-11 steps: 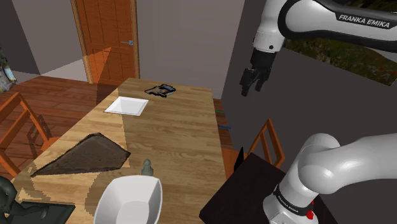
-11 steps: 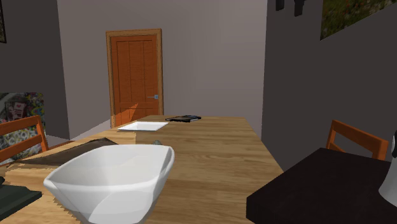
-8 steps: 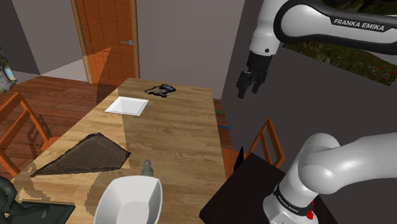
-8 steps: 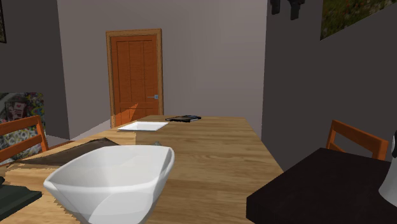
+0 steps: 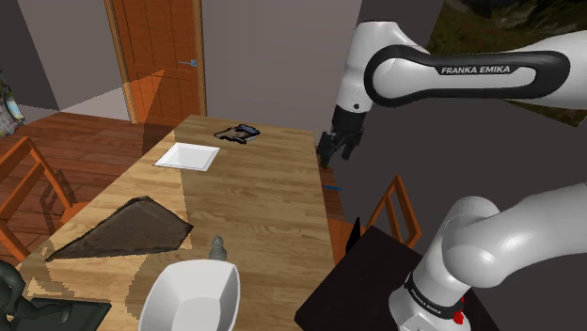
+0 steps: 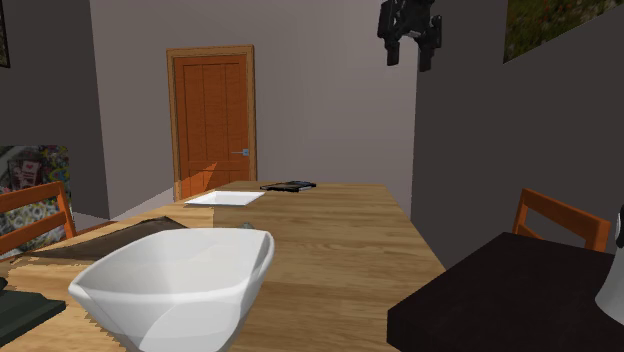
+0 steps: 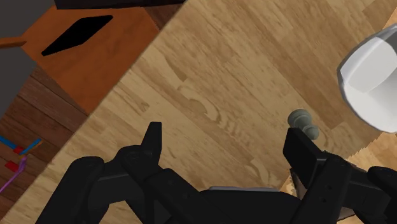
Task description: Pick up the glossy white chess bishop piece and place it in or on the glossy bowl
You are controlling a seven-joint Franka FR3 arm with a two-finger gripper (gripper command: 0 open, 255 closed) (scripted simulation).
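The chess bishop (image 5: 218, 247) is a small pale grey piece standing upright on the wooden table (image 5: 263, 197), just behind the glossy white bowl (image 5: 193, 296) at the near end. My gripper (image 5: 331, 152) hangs open high above the table's edge on the shoulder view's right, far from both. In the wrist view the bishop (image 7: 302, 121) shows beyond one black finger (image 7: 298, 145), beside the bowl (image 7: 372, 76); the open gripper (image 7: 225, 140) has bare wood between its fingers. In the second exterior view the gripper (image 6: 408, 58) hangs near the top and the bowl (image 6: 175, 285) is in front.
A flat white square dish (image 5: 188, 155) and a dark object (image 5: 240, 133) lie at the table's far end, and a dark triangular mat (image 5: 122, 230) lies on the shoulder view's left. Orange chairs (image 5: 400, 212) stand beside the table. The black stand (image 5: 362, 282) is at lower right.
The arm has swung down and toward the shoulder view's left, bringing the gripper lower, toward the table's edge. The bishop and bowl have not moved.
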